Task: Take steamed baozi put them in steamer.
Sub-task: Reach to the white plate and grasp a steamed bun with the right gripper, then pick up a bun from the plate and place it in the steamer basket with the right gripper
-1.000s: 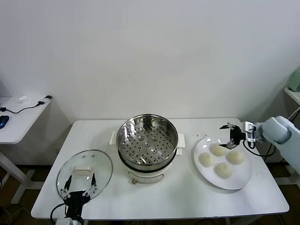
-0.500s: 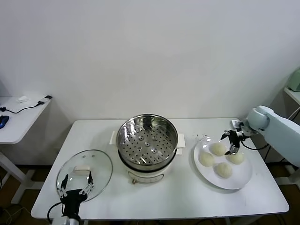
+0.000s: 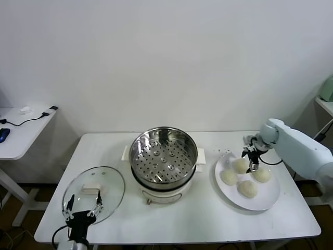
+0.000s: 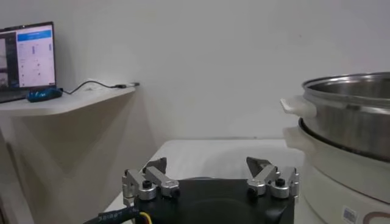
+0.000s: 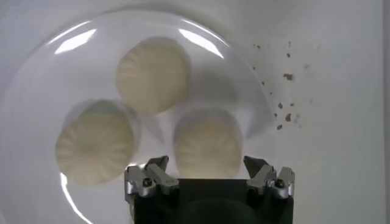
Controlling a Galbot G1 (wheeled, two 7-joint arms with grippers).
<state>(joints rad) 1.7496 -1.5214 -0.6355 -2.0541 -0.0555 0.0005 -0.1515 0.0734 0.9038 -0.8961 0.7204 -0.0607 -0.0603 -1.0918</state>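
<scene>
Lid [image 3: 94,193] near left on desk [image 3: 197,219], left tool [image 3: 83,207] parked open over it | four baozi [image 3: 245,178] on plate [image 3: 268,200] | right tool [image 3: 250,156] open above farthest bun | steamer [image 3: 163,163] centre, empty

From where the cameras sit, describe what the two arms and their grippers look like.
The right arm has a smooth, rounded pale blue-white shell. Its right gripper is small and dark, with thin black cables at the wrist. In the right wrist view, it has a black body and two silver metal fingers with round black screws. The left gripper is built the same, with a black cable and a yellow wire beside it.
</scene>
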